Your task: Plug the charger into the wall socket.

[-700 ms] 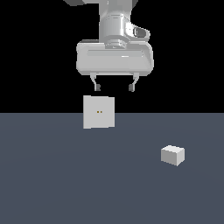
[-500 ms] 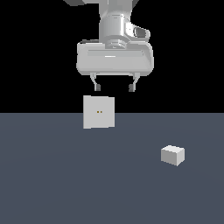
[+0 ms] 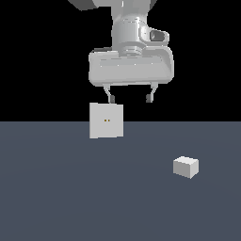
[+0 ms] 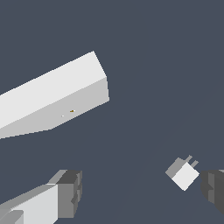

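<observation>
- The gripper [image 3: 130, 98] hangs high above the dark grey floor [image 3: 70, 197], its two fingers spread wide with nothing between them — open and empty.
- The charger [image 3: 186, 167] sits on the floor toward the exterior view's right, well apart from the gripper and untouched.
- In the wrist view the charger [image 4: 184, 174] shows as a small white block with two short prongs sticking out of one end; it lies close beside one of the dark fingertips [image 4: 213, 187] in that picture, though the arm is plainly far above it.
- The wall socket [image 3: 107, 120] stands upright on the floor toward the exterior view's left, a flat square plate with two tiny orange-brown holes at its centre. The charger is well apart from it.
- From the wrist, the wall socket [image 4: 54, 96] looks like a long pale slab seen from above, with a speck of orange on its face.
- To my eye the task is at its very start: the reach for the charger, no grasp yet made.
- The next move, I'd judge, calls for shifting the hand over the charger, lining the fingers across its body rather than its prongs, then coming down and closing.
- After that the prongs would have to face the two holes — a fussy alignment, and a skewed grip now would spoil it.
</observation>
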Tool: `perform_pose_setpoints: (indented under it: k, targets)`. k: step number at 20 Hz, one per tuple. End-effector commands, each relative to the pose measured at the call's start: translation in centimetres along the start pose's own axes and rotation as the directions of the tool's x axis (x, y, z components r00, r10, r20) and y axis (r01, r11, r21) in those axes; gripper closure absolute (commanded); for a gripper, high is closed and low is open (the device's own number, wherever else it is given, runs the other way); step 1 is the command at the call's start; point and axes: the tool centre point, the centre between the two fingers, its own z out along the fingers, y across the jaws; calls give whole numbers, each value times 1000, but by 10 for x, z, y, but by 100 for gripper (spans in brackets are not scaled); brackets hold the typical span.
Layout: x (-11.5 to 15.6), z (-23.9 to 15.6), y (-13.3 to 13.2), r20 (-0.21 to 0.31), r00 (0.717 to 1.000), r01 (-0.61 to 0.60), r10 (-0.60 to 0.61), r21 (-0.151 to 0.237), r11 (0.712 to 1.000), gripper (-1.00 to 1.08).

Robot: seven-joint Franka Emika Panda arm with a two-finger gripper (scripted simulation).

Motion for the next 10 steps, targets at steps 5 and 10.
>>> perform_pose_setpoints:
  k: [5,10]
  targets:
    - [-7,17,23,-49,989,-142,141,-21,990,-92]
    - [-17,32,44,-98,958,-274,270,-33,961,-92]
